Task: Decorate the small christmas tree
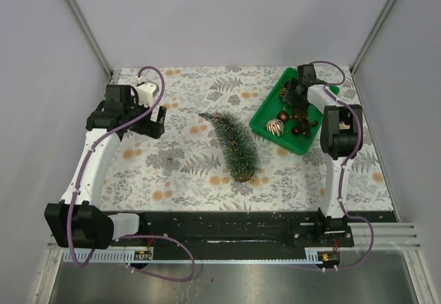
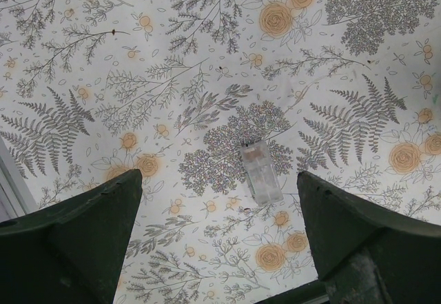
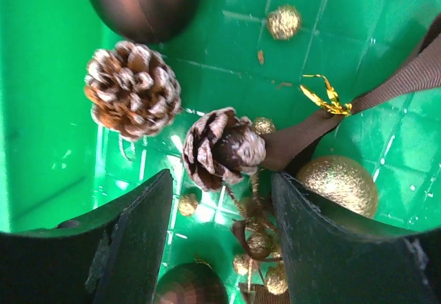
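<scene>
Mid-worktop, the small christmas tree [image 1: 234, 145] lay on its side. Its wooden base [image 1: 242, 175] faced the near edge and its tip pointed toward the far left corner, so the long axis ran diagonally.

The left gripper [image 2: 219, 174] hung wide open over the patterned tablecloth [image 2: 83, 56] toward the left edge, with a small clear plastic piece [image 2: 260, 171] beneath it. It looked the nearer of the two to the tree's tip.

The right gripper [image 3: 220, 177], jaws parted, was down in the green tray [image 1: 265, 121] at the far right corner. A frosted pine cone [image 3: 220, 147] sat between its fingers, not pinched. From there the tree lay leftward and nearer.

The cloth was flat. Pale walls closed three sides.
</scene>
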### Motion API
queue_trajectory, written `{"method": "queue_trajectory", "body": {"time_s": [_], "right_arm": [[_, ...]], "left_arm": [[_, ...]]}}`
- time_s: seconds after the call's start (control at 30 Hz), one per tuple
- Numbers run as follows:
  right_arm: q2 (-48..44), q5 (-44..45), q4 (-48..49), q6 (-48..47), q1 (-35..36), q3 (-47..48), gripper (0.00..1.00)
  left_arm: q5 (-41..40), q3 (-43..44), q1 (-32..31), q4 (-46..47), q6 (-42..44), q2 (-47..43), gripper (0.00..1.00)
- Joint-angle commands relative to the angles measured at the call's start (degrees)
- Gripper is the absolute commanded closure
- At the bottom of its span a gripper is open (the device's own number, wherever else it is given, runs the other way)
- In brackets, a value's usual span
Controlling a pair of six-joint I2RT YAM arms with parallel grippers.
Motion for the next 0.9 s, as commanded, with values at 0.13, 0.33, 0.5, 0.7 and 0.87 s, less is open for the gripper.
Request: {"method": "queue_trajectory", "body": {"time_s": [0.13,0.33,0.5,0.7,0.87], "right_arm": [[-2.7,2.5,0.5,-2.6,0.5,-2.6,0.35],[-2.5,3.7,-0.7,-4.2,0.5,1.5,0.35],[-0.5,4.0,-2.2,-5.7,0.5,5.4,0.36],[0.5,2.9,-2.8,-5.5,0.5,6.4,0.40],[0.3,2.1,-2.9,-4.7,0.6,4.1,0.41]], "left_arm": [[1.1,-0.4,0.3,1.7,0.4,-0.7,0.01],[1.2,-1.0,0.3,1.7,0.4,-0.9,0.01],[1.1,-1.8,0.3,2.5,0.3,-1.1,0.01],[0.9,-2.1,0.3,2.6,0.2,-0.6,0.01],[0.9,-2.2,0.3,2.7,0.1,-0.6,0.01]]}}
